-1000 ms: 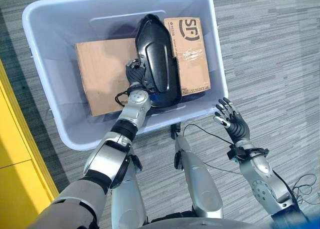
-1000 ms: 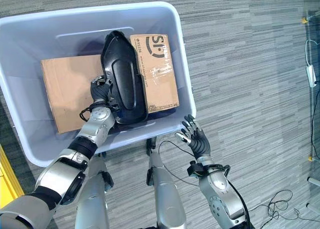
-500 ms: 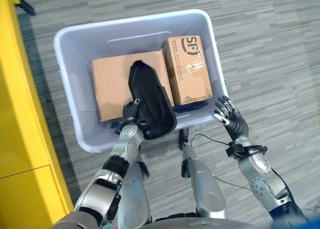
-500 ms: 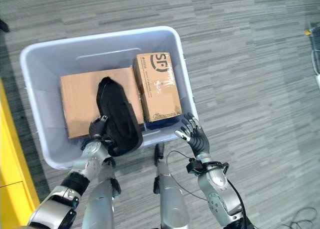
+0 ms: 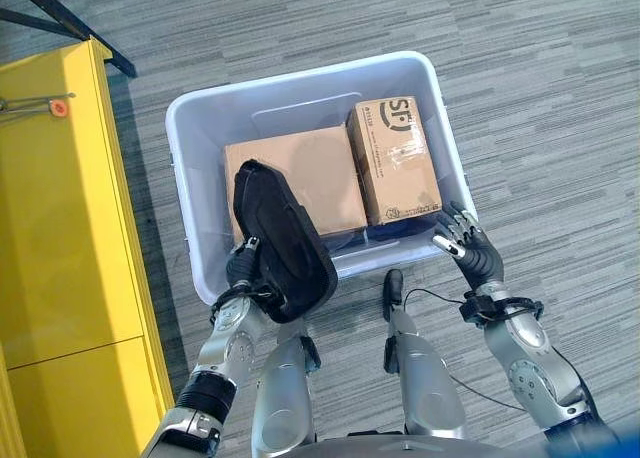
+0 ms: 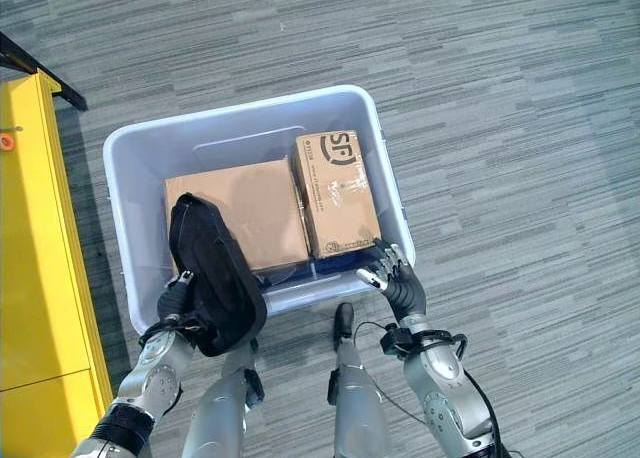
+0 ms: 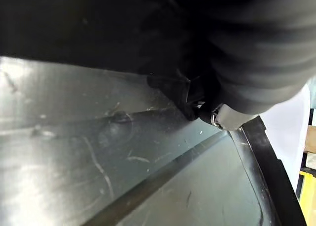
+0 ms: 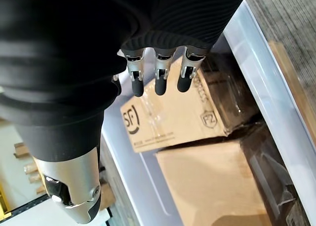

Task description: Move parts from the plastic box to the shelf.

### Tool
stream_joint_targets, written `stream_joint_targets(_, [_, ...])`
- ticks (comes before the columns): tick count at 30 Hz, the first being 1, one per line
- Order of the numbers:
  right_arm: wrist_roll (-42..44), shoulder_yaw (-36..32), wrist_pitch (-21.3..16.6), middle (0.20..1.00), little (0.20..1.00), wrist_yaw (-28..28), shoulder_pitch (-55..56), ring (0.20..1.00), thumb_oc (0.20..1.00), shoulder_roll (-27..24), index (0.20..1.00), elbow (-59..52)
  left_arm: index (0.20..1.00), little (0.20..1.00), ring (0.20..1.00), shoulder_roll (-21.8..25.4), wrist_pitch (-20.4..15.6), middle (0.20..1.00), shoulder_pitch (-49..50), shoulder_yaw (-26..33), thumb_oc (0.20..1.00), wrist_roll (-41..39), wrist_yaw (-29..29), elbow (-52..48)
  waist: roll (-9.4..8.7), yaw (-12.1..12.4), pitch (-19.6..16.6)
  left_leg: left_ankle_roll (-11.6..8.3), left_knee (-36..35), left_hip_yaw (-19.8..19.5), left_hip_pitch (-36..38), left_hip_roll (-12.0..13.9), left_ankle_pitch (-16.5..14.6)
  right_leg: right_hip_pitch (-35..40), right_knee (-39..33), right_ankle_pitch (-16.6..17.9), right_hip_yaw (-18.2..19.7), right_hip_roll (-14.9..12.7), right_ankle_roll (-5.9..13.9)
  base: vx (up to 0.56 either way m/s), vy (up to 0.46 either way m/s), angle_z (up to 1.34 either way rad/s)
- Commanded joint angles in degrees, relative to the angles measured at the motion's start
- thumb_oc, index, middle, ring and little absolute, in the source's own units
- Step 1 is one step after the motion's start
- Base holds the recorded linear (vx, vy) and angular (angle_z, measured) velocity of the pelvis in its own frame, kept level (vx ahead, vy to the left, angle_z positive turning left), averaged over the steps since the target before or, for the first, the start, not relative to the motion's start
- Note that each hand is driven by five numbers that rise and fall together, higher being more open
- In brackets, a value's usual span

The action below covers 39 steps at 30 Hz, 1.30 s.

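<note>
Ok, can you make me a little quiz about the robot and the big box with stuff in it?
1. True or false: the left robot hand grips the black part.
2. How many cardboard boxes lie in the plastic box? A) one B) two C) four
3. Fill in: the right robot hand is by the plastic box's near ____ corner, on the robot's side.

Key:
1. True. It holds the black part at the plastic box's near left edge.
2. B: a large cardboard box and a small cardboard box beside it.
3. Right. Its fingers are straight and hold nothing.
</note>
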Motion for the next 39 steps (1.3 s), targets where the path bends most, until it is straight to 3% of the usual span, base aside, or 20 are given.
stream_joint_targets(1, [-0.26, -2.9, -1.38, 1.0, 1.0, 0.84, 1.78, 1.0, 1.0, 0.28, 1.0, -1.44, 0.2, 0.2, 0.2, 3.06, -2.28, 0.2, -1.34, 2.27, 0.2, -0.63, -2.48, -2.62, -2.56, 0.47, -2.88, -5.2, 0.31, -3.67, 6.78, 4.6, -5.08, 3.49, 3.08, -3.17, -0.82, -5.74, 5.6, 0.0, 0.0, 0.0])
stream_joint_targets(12, [-1.72, -4.81, -0.69, 1.0, 1.0, 2.52, 2.97, 1.0, 1.0, 0.34, 1.0, -0.29, 0.2, 0.2, 0.2, 5.47, -2.4, 0.2, 7.11, 3.68, 0.2, 3.18, -6.81, -18.07, -0.43, 1.44, -5.24, -4.48, 0.31, -3.92, 10.06, 4.43, -4.92, 6.21, 4.58, -4.33, -0.83, -6.09, 5.04, 0.0, -0.006, 0.01])
stream_joint_targets(23, [-2.75, -4.89, -0.59, 1.0, 1.0, 5.09, 1.43, 1.0, 1.0, -0.42, 1.0, 1.45, 0.2, 0.2, 0.2, 4.19, -3.58, 0.2, 16.99, 9.89, 0.2, 10.9, -9.21, -26.27, 3.59, 3.46, -8.19, -4.8, 1.47, -5.99, 16.56, 8.18, -3.54, 10.97, 14.7, -13.69, -2.18, -3.29, 2.06, -0.01, -0.125, 0.11])
stream_joint_targets(25, [-2.69, -4.07, -0.26, 1.0, 1.0, 6.37, -0.16, 1.0, 1.0, -2.07, 1.0, 1.18, 0.2, 0.2, 0.2, 2.73, -3.61, 0.2, 19.41, 11.3, 0.2, 10.72, -9.53, -27.7, 4.57, 4.43, -7.18, -5.32, 1.95, -7.41, 16.6, 10.33, 0.01, 9.59, 20.63, -17.33, -3.13, -1.31, -0.19, -0.15, -0.259, 0.08])
stream_joint_targets(28, [-3.17, -3.4, -0.25, 1.0, 1.0, 6.85, -2.28, 1.0, 1.0, -3.72, 1.0, 2.12, 0.2, 0.2, 0.2, 1.56, -3.59, 0.2, 21.08, 12.31, 0.2, 11.15, -10.13, -28.45, 5.54, 6.36, -5.82, -7.0, 0.53, -10.3, 14.18, 12.22, 7.73, 7.04, 22.99, -18.75, -5.46, 0.69, -1.97, -0.22, -0.284, 0.23])
stream_joint_targets(30, [-3.8, -4.13, -0.55, 1.0, 1.0, 6.84, -2.63, 1.0, 1.0, -5.0, 1.0, 3.11, 0.2, 0.2, 0.2, 1.48, -3.7, 0.2, 21.62, 12.1, 0.2, 11.64, -10.76, -28.37, 5.54, 7.12, -5.14, -8.0, 0.31, -10.72, 10.66, 12.37, 11.65, 6.29, 22.42, -18.57, -7.99, 0.44, -2.68, -0.2, -0.271, 0.55])
stream_joint_targets(31, [-4.41, -4.41, -0.72, 1.0, 1.0, 6.64, -2.54, 1.0, 1.0, -5.52, 1.0, 3.82, 0.2, 0.2, 0.2, 1.25, -3.64, 0.2, 21.46, 11.9, 0.2, 11.45, -11.0, -28.02, 4.67, 7.1, -5.11, -8.08, 0.31, -9.32, 10.55, 11.03, 10.71, 7.23, 21.52, -19.46, -9.13, -0.64, -2.58, -0.13, -0.262, 0.91])
stream_joint_targets(34, [-4.84, -5.3, -0.78, 1.0, 1.0, 6.61, -1.7, 1.0, 1.0, -6.17, 1.0, 4.14, 0.2, 0.2, 0.2, 1.3, -3.65, 0.2, 21.17, 11.54, 0.2, 12.24, -11.89, -27.44, 3.85, 7.52, -5.64, -6.45, 1.86, -8.09, 12.12, 7.73, 6.11, 7.93, 16.84, -16.78, -11.89, -1.36, -2.51, -0.17, -0.237, 1.31])
stream_joint_targets(35, [-4.38, -6.14, -0.91, 1.0, 1.0, 7.11, -0.27, 1.0, 1.0, -6.2, 1.0, 3.53, 0.2, 0.2, 0.2, 1.32, -3.46, 0.2, 20.77, 11.69, 0.2, 12.97, -12.1, -27.52, 3.65, 6.6, -6.38, -5.28, 8.4, -6.59, 14.27, 6.35, -0.6, 8.41, 14.28, -15.29, -15.09, -1.88, -3.15, -0.22, -0.241, 1.44])
stream_joint_targets(37, [-3.8, -7.1, -0.93, 1.0, 1.0, 7.44, 2.25, 1.0, 1.0, -4.92, 1.0, 3.36, 0.2, 0.2, 0.2, 0.67, -3.16, 0.2, 20.5, 11.72, 0.2, 13.4, -12.6, -27.46, 4.38, 4.55, -7.83, -4.96, 12.63, -2.98, 19.99, 6.48, -4.68, 8.38, 14.73, -14.95, -19.72, -2.56, -3.95, -0.17, -0.139, 1.92])
stream_joint_targets(39, [-3.63, -7.46, -0.65, 1.0, 1.0, 7.26, 2.98, 1.0, 1.0, -4.05, 1.0, 3.32, 0.2, 0.2, 0.2, 0.54, -2.91, 0.2, 19.68, 11.41, 0.2, 13.36, -12.72, -27.26, 5.25, 3.39, -8.5, -4.84, 12.73, -2.98, 23.7, 6.25, -5.85, 7.33, 16.61, -14.61, -21.95, -3.51, -3.95, -0.12, 0.076, 1.59])
